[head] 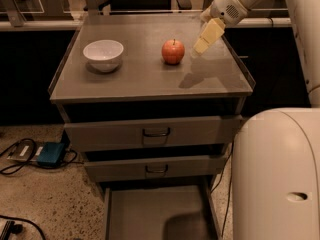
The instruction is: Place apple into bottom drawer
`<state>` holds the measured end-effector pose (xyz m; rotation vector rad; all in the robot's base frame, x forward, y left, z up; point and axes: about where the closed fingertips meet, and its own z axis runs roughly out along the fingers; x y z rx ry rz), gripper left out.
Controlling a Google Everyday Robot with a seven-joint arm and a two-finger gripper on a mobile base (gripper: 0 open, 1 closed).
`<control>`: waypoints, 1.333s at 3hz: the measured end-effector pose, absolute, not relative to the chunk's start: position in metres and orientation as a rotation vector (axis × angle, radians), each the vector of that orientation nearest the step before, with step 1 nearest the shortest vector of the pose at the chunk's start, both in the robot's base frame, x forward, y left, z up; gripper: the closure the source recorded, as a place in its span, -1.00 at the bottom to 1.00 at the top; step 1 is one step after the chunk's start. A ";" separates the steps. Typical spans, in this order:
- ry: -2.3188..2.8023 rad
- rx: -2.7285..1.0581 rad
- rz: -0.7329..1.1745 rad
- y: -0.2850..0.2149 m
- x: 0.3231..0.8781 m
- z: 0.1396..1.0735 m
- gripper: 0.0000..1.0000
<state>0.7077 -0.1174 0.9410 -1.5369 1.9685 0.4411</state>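
Gripper: your gripper (204, 41) hangs over the right rear part of the cabinet top (150, 81), tilted down and to the left, with its tip just right of the apple and apart from it
Claw state: you cannot tell from this view whether it is released or clenched
Arm: your arm (235, 4) comes in from the upper right corner, pale against the dark background
Apple: the apple (173, 52) sits on the cabinet top with its stem up, toward the back, between the bowl and your gripper
Bowl: the white bowl (103, 54) stands on the left side of the top, well apart from the apple
Bottom drawer: the bottom drawer (150, 209) is pulled out at the foot of the cabinet, its flat floor showing, with a dark shadow on the right part
Upper drawers: the top drawer (115, 134) and middle drawer (115, 170) sit further in than the bottom one, each with a dark handle at its centre
Robot body: your pale rounded shell (277, 174) fills the lower right, in front of the cabinet's right edge
Floor: a blue box (50, 154) and cables lie on the speckled floor left of the cabinet
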 end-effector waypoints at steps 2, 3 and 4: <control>1.992 -1.447 0.485 -0.108 0.713 0.936 -1.00; 2.070 -1.292 0.484 -0.108 0.720 0.922 -1.00; 2.107 -1.168 0.434 -0.106 0.727 0.903 -1.00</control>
